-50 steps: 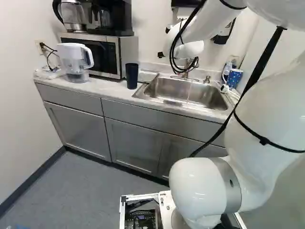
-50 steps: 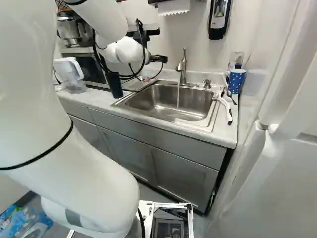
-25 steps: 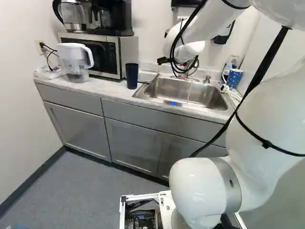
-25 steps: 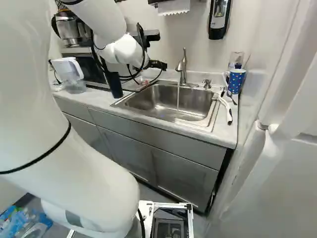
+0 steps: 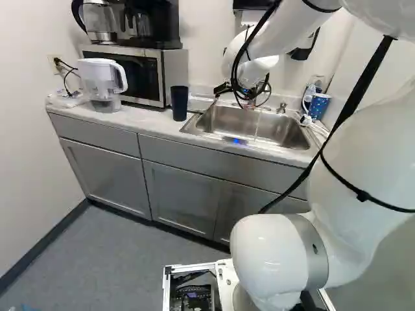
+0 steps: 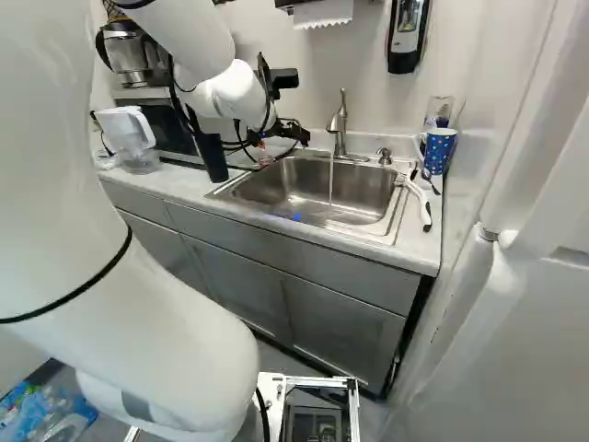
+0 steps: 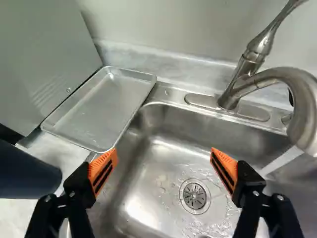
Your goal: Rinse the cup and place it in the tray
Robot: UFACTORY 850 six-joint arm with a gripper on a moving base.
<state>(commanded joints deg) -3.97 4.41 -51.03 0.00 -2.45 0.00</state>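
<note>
In the right base view my gripper (image 6: 299, 135) hangs over the sink's back left part. The wrist view shows the gripper (image 7: 164, 170) open, with nothing between its orange pads, above the sink. A dark blue cup (image 5: 179, 103) stands upright on the counter left of the sink; in the wrist view the cup (image 7: 26, 173) is beside one finger, apart from it. Ahead of that finger lies the metal tray (image 7: 101, 110), bare, between microwave and sink. Water runs from the faucet (image 7: 297, 94) into the sink (image 7: 148, 198).
The microwave (image 5: 146, 74) and a white water pitcher (image 5: 102, 81) stand left of the cup. Right of the sink are a spotted blue mug (image 6: 439, 150), a white-handled brush (image 6: 421, 201) and a soap dispenser (image 6: 407, 37) on the wall.
The gripper has dipped and turned downward near the sink's back left. A blue light spot has appeared in the sink. Base, cup and mug have not shifted.
</note>
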